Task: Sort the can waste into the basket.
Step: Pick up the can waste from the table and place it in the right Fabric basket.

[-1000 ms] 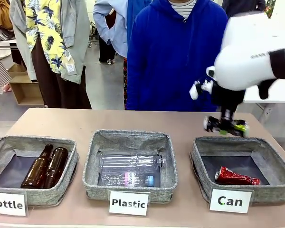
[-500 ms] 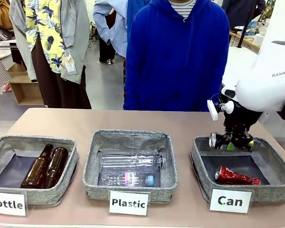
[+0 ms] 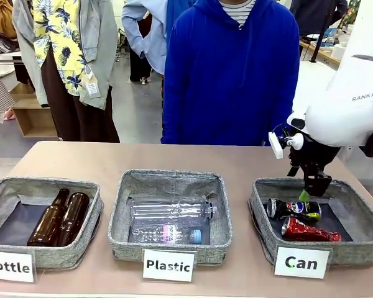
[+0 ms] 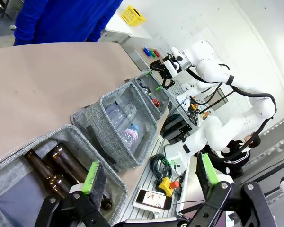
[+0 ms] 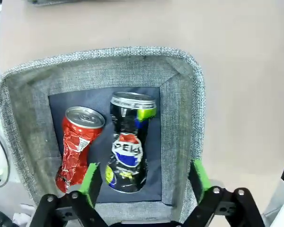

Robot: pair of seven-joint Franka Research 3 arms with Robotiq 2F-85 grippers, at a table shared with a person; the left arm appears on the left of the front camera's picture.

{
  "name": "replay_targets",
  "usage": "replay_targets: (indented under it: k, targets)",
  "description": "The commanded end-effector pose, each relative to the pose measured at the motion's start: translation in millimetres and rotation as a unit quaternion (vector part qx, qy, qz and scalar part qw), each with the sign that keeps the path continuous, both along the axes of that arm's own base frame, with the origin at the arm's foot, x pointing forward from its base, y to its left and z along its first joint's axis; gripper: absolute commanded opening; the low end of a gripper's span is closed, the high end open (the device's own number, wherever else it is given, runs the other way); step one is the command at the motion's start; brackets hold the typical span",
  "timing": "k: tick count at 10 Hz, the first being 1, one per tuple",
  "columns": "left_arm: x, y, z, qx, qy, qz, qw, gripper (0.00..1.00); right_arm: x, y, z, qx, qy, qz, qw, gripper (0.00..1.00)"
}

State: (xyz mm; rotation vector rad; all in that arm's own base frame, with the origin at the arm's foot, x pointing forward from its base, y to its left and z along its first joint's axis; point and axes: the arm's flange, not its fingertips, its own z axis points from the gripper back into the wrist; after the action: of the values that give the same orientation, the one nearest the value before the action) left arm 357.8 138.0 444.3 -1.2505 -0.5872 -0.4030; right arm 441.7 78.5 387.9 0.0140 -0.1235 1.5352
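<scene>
The dark can (image 3: 293, 208) (image 5: 127, 152) lies on its side inside the "Can" basket (image 3: 354, 206) (image 5: 180, 109), right beside the crushed red can (image 3: 309, 231) (image 5: 77, 144). My right gripper (image 3: 313, 186) (image 5: 144, 178) hangs open just above the basket's back half, its green pads spread with nothing between them. My left gripper (image 4: 149, 174) is open too, hovering beside the left end of the table.
The "Plastic" basket (image 3: 122, 211) in the middle holds clear bottles. The "Bottle" basket (image 3: 90, 217) at the left holds two brown glass bottles (image 3: 59, 218). A person in a blue hoodie (image 3: 230, 68) stands at the far edge. Bare tabletop lies behind the baskets.
My right gripper came down over the "Can" basket with the dark can, then opened. The can dropped and now lies next to the red one. The gripper is still low over the basket.
</scene>
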Motion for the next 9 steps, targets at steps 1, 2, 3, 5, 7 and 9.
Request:
replay_targets:
  k: [1, 2, 3, 5, 7, 9]
  targets:
    - [-2.2, -0.4, 2.7, 0.001, 0.004, -0.001, 1.0, 1.0, 5.8, 1.7, 5.2, 0.034, 0.024, -0.019, 0.999, 1.0]
    - [-2.2, -0.4, 2.7, 0.001, 0.004, -0.001, 1.0, 1.0, 5.1, 3.9, 17.7, 0.104, 0.073, -0.086, 0.988, 1.0]
    - [-2.2, -0.4, 2.7, 0.001, 0.004, -0.001, 1.0, 1.0, 2.4, 6.0, 37.5, 0.233, 0.156, -0.197, 0.939, 1.0]
    - [-2.2, -0.4, 2.7, 0.001, 0.004, -0.001, 1.0, 1.0, -2.7, 1.5, 71.2, 0.493, 0.257, -0.397, 0.731, 1.0]
    - [-2.2, -0.4, 2.7, 0.001, 0.004, -0.001, 1.0, 1.0, -9.1, -26.4, 76.5, 0.68, 0.332, -0.443, 0.481, 1.0]
    - [-2.2, -0.4, 2.7, 0.001, 0.004, -0.001, 1.0, 1.0, -28.5, -52.0, 61.3, 0.779, 0.266, -0.487, 0.291, 1.0]
